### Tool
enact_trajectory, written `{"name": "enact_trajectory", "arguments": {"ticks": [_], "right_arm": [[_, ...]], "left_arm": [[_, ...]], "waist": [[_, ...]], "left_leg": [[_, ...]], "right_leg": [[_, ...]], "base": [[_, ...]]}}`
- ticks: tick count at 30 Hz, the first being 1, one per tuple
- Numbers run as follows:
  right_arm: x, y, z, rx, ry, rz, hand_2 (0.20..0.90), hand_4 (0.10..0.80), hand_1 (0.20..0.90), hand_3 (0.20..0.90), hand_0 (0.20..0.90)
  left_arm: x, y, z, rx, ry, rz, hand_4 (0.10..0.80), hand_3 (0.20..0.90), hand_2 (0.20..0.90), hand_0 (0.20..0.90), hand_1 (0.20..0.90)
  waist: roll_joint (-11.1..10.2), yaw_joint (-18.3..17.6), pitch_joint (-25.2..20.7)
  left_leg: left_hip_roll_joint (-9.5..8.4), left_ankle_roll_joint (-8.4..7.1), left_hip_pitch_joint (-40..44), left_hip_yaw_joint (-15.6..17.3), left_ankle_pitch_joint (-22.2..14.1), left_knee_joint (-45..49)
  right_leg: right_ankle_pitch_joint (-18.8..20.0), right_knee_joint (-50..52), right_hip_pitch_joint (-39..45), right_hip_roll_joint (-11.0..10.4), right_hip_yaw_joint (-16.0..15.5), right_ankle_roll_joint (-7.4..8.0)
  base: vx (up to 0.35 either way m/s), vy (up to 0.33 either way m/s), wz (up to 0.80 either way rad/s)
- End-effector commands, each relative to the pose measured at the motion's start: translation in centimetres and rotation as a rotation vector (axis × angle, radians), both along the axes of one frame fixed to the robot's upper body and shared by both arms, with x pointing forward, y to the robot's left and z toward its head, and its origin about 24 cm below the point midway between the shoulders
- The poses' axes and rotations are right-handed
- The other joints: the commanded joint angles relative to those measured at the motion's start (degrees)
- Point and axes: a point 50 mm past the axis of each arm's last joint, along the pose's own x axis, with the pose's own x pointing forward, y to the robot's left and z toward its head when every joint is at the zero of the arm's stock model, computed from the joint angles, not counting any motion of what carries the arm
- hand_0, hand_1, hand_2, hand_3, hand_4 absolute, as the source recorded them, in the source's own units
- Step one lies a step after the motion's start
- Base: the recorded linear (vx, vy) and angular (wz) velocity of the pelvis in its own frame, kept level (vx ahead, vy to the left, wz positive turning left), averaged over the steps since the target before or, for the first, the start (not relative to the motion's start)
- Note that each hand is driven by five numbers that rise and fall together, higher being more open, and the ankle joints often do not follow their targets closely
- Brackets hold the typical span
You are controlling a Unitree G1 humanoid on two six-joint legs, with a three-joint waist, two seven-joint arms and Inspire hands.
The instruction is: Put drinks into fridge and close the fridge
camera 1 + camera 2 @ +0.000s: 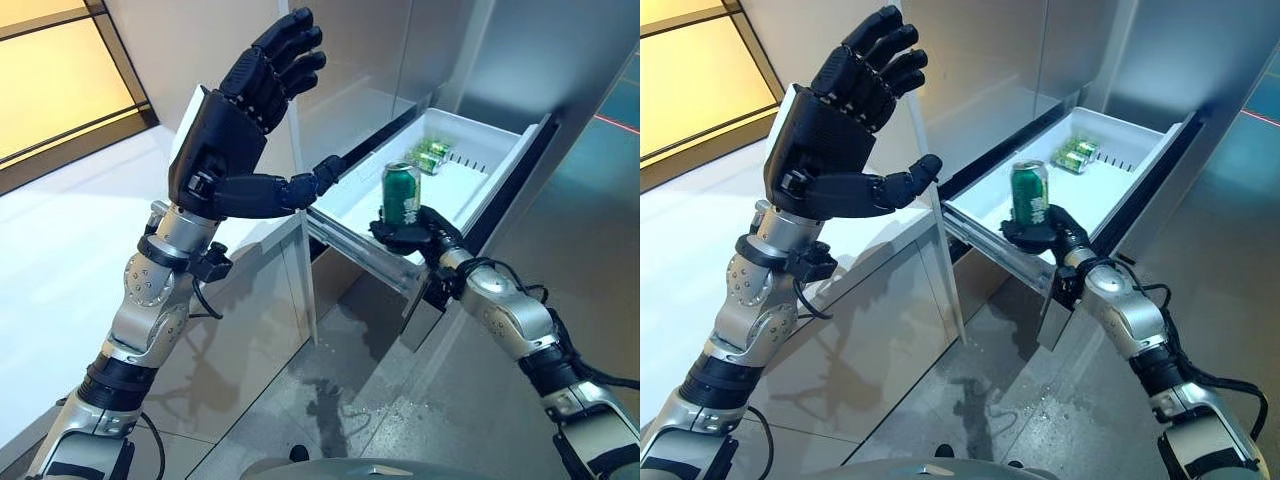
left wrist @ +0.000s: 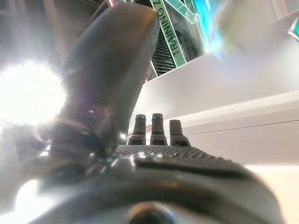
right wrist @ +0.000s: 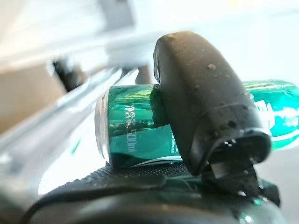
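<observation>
One can (image 1: pixel 402 193) upright in the right hand (image 1: pixel 415 232), fingers curled round it over the open drawer (image 1: pixel 470 150) for placing; left hand (image 1: pixel 235 120) spread, idle.

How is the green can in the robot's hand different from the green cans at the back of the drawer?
The held can stands upright, while the back cans lie on their sides. The held can is gripped by the right hand above the near edge of the white drawer; the back cans rest untouched on its floor. All are green drink cans.
</observation>
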Motion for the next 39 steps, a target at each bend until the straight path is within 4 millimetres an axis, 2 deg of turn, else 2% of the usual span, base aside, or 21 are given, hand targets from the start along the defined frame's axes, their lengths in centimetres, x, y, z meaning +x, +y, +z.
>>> {"name": "enact_trajectory", "arguments": {"ticks": [1, 5, 8, 10, 11, 13, 14, 17, 20, 26, 29, 34, 38, 39], "right_arm": [[2.9, -0.8, 12.5, 0.018, -0.490, -0.075, 0.300, 0.100, 0.300, 0.200, 0.300], [3.7, -3.8, 11.7, -0.064, -0.431, -0.194, 0.300, 0.100, 0.300, 0.200, 0.300], [4.0, -6.0, 11.4, -0.155, -0.401, -0.262, 0.300, 0.100, 0.300, 0.200, 0.300], [4.1, -8.1, 12.1, -0.194, -0.388, -0.326, 0.300, 0.100, 0.300, 0.200, 0.300], [4.1, -8.5, 12.3, -0.206, -0.387, -0.336, 0.300, 0.100, 0.300, 0.200, 0.300], [4.0, -11.1, 13.9, -0.274, -0.385, -0.407, 0.300, 0.100, 0.300, 0.200, 0.300], [4.0, -11.6, 14.5, -0.300, -0.381, -0.423, 0.300, 0.100, 0.300, 0.200, 0.300], [3.7, -13.3, 16.8, -0.410, -0.359, -0.476, 0.300, 0.100, 0.300, 0.200, 0.300], [2.9, -15.7, 17.2, -0.595, -0.239, -0.507, 0.300, 0.100, 0.300, 0.200, 0.300], [1.2, -19.2, 14.9, -0.782, 0.064, -0.509, 0.300, 0.100, 0.300, 0.200, 0.300], [0.6, -20.1, 13.7, -0.838, 0.211, -0.481, 0.300, 0.100, 0.300, 0.200, 0.300], [-0.1, -20.8, 12.3, -0.886, 0.370, -0.442, 0.300, 0.100, 0.300, 0.200, 0.300], [-0.1, -20.7, 11.7, -0.872, 0.420, -0.413, 0.300, 0.100, 0.300, 0.200, 0.300], [-0.1, -20.7, 11.6, -0.873, 0.432, -0.407, 0.519, 0.355, 0.519, 0.455, 0.519]], "left_arm": [[1.3, -1.3, 1.4, -0.047, 0.057, -0.154, 0.800, 0.900, 0.900, 0.900, 0.900], [2.0, -3.3, -2.9, -0.009, 0.386, -0.328, 0.800, 0.900, 0.900, 0.900, 0.900], [1.1, -4.9, -8.0, 0.036, 0.685, -0.486, 0.800, 0.900, 0.900, 0.900, 0.900], [-0.2, -5.5, -11.4, 0.038, 0.880, -0.566, 0.800, 0.900, 0.900, 0.900, 0.900], [-0.5, -5.6, -12.0, 0.036, 0.910, -0.580, 0.800, 0.900, 0.900, 0.900, 0.900], [-2.1, -5.5, -15.4, 0.008, 1.096, -0.603, 0.800, 0.900, 0.900, 0.900, 0.900], [-2.4, -5.3, -16.2, 0.025, 1.126, -0.578, 0.800, 0.900, 0.900, 0.900, 0.900], [-3.6, -3.9, -19.0, 0.074, 1.207, -0.508, 0.800, 0.900, 0.900, 0.900, 0.900], [-4.5, -2.0, -21.1, 0.191, 1.218, -0.390, 0.800, 0.900, 0.900, 0.900, 0.900], [-5.8, 1.8, -25.5, 0.310, 1.257, -0.098, 0.800, 0.900, 0.900, 0.900, 0.900], [-6.0, 3.6, -27.4, 0.352, 1.298, 0.080, 0.800, 0.900, 0.900, 0.900, 0.900], [-7.3, 6.5, -30.1, 0.380, 1.415, 0.294, 0.800, 0.900, 0.900, 0.900, 0.900], [-8.6, 7.8, -31.5, 0.400, 1.495, 0.376, 0.800, 0.900, 0.900, 0.900, 0.900], [-8.9, 8.0, -31.7, 0.409, 1.505, 0.392, 0.800, 0.900, 0.900, 0.900, 0.900]], "waist": [[-1.96, 0.53, -3.07], [-1.51, 1.64, -1.98], [-0.82, 2.75, -0.71], [-0.13, 3.75, 0.53], [0.03, 3.89, 0.74], [0.94, 4.96, 2.59], [1.20, 5.20, 3.12], [2.21, 5.97, 5.64], [2.76, 6.85, 7.33], [2.32, 7.99, 9.88], [1.90, 8.59, 11.29], [1.21, 9.26, 13.01], [1.05, 9.71, 13.81], [1.05, 9.80, 13.93]], "left_leg": [[-2.23, 1.90, 1.33, -2.23, -7.10, 2.12], [-2.10, 1.56, 1.53, -3.16, -7.23, 2.45], [-2.12, 1.26, 0.64, -3.84, -7.04, 3.49], [-2.12, 1.05, -0.94, -4.33, -6.78, 4.59], [-2.15, 1.02, -1.37, -4.46, -6.75, 4.84], [-2.27, 0.76, -4.07, -5.06, -6.29, 6.08], [-2.33, 0.68, -5.07, -5.21, -6.18, 6.49], [-2.38, 0.46, -8.58, -5.47, -5.26, 7.33], [-2.37, 0.29, -10.62, -5.53, -4.67, 7.67], [-2.37, 0.22, -12.76, -5.80, -4.05, 8.33], [-2.59, 0.41, -13.47, -6.11, -4.29, 9.03], [-2.92, 0.91, -14.32, -6.37, -4.51, 9.72], [-3.16, 1.27, -14.85, -6.52, -4.64, 10.20], [-3.19, 1.34, -14.98, -6.46, -4.71, 10.28]], "right_leg": [[-4.83, 7.27, -2.43, 0.16, -1.65, 1.19], [-5.32, 7.76, -1.86, -0.10, -2.69, 1.19], [-5.12, 8.00, -2.00, -0.50, -3.65, 1.17], [-4.90, 8.41, -2.91, -0.86, -4.24, 1.08], [-4.88, 8.51, -3.20, -0.92, -4.40, 1.06], [-4.83, 9.23, -5.14, -1.23, -4.87, 0.86], [-4.86, 9.49, -5.91, -1.34, -5.08, 0.81], [-4.77, 10.22, -8.73, -1.49, -5.37, 0.42], [-4.78, 10.62, -10.36, -1.57, -5.98, 0.19], [-5.08, 12.23, -12.55, -1.69, -6.83, -0.24], [-5.54, 13.42, -13.54, -1.75, -6.92, -0.54], [-5.54, 14.58, -14.82, -1.86, -7.13, -0.59], [-5.38, 15.17, -15.56, -2.04, -7.10, -0.53], [-5.36, 15.27, -15.73, -2.10, -7.10, -0.48]], "base": [[0.077, -0.017, 0.15], [0.092, -0.010, 0.22], [0.064, 0.008, 0.22], [-0.007, 0.023, 0.22], [-0.039, 0.030, 0.18], [-0.092, 0.036, 0.33], [-0.148, 0.032, 0.37], [-0.180, 0.027, 0.31], [-0.093, 0.012, 0.24], [-0.009, -0.009, 0.13], [0.009, -0.008, 0.03], [0.002, -0.004, 0.07], [0.001, 0.000, 0.04], [0.000, 0.000, 0.00]]}}
